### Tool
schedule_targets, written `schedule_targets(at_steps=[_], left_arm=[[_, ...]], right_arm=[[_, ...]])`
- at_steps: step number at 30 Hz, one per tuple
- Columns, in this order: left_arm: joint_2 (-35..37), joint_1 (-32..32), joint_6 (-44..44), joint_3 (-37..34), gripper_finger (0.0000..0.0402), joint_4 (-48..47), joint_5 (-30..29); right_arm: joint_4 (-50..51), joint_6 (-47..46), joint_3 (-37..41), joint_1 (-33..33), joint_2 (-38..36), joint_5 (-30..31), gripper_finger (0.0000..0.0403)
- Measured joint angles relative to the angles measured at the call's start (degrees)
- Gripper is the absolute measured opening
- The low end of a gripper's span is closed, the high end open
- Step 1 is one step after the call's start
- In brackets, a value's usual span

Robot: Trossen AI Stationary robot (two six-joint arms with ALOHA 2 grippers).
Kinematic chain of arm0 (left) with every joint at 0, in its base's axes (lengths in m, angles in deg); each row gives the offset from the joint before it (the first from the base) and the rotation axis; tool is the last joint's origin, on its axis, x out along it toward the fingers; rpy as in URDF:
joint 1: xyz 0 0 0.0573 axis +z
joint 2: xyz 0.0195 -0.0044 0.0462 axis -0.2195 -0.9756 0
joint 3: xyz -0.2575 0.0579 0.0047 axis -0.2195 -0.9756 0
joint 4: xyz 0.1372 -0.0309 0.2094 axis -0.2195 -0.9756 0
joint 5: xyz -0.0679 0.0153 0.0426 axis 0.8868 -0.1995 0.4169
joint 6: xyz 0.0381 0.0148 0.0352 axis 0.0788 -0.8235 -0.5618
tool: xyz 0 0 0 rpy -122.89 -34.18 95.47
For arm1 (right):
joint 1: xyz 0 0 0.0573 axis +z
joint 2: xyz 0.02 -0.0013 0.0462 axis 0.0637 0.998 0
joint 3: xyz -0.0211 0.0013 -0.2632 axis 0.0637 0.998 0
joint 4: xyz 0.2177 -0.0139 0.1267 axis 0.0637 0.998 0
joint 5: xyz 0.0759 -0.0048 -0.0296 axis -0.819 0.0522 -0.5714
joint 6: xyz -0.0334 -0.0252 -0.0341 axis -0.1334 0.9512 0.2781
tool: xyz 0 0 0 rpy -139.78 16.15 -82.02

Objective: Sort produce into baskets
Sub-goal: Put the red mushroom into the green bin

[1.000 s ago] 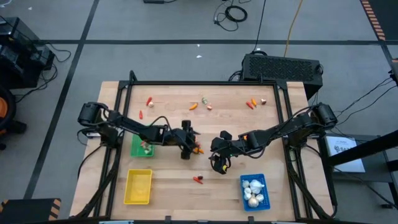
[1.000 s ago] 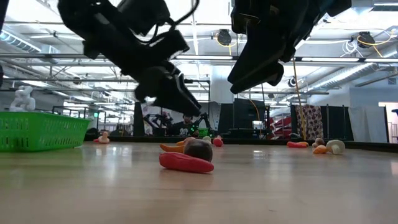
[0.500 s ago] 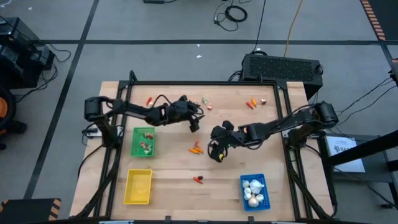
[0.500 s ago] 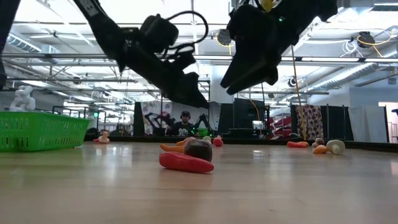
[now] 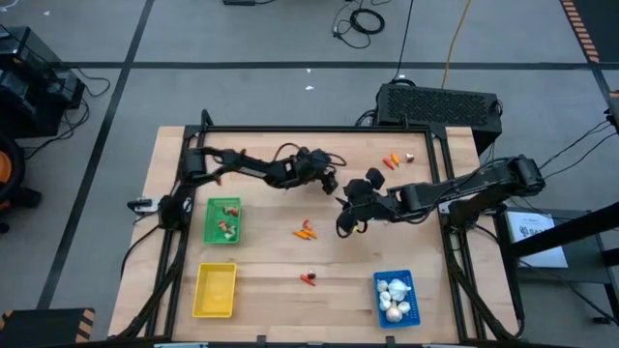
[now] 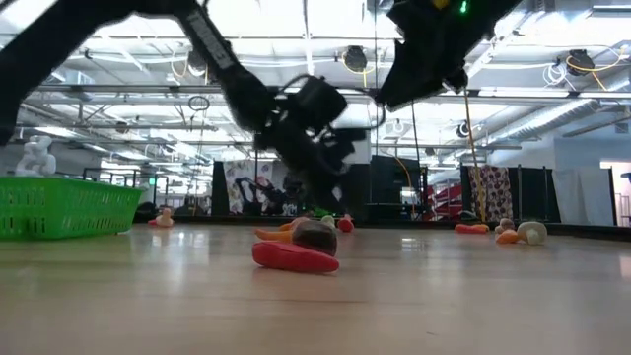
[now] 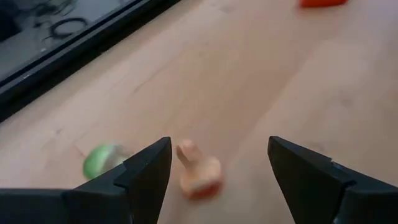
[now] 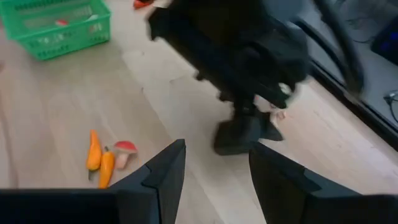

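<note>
I see my left gripper (image 7: pixel 214 171) open over a pale mushroom-shaped piece (image 7: pixel 198 173) near the table's far edge; my right gripper (image 5: pixel 344 224) hangs open, empty, mid-table.

Left claw (image 5: pixel 329 181) hides the green piece (image 7: pixel 99 160), itself blurred.

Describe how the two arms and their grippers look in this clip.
Both arms are dark, slim, jointed links with black cables looping alongside. The left gripper and right gripper each end in two black, flat, angular fingers. A small green light and a yellow spot show on one arm in the low view.
</note>
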Motion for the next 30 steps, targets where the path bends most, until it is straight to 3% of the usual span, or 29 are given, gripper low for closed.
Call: schedule_targets(at_steps=[6, 20, 24, 30], left_arm=[[-2.29, -1.08, -0.03, 5.66, 0.027, -4.12, -7.42], [-2.5, -0.94, 4.56, 6.2, 0.0266, -11.93, -4.93], [-3.47, -0.02, 9.35, 6.36, 0.0241, -12.05, -1.63], [-3.68, -0.37, 8.98, 6.31, 0.0202, -11.77, -2.77]], right_arm=[[2.18, -0.05, 0.02, 0.25, 0.15, -0.18, 0.0169], [2.81, -4.43, 0.02, 1.98, 0.17, -0.44, 0.0169], [1.84, -4.35, 0.02, 2.08, 0.17, -0.52, 0.0169], [1.5, -4.44, 0.03, 2.39, 0.17, -2.03, 0.0169]])
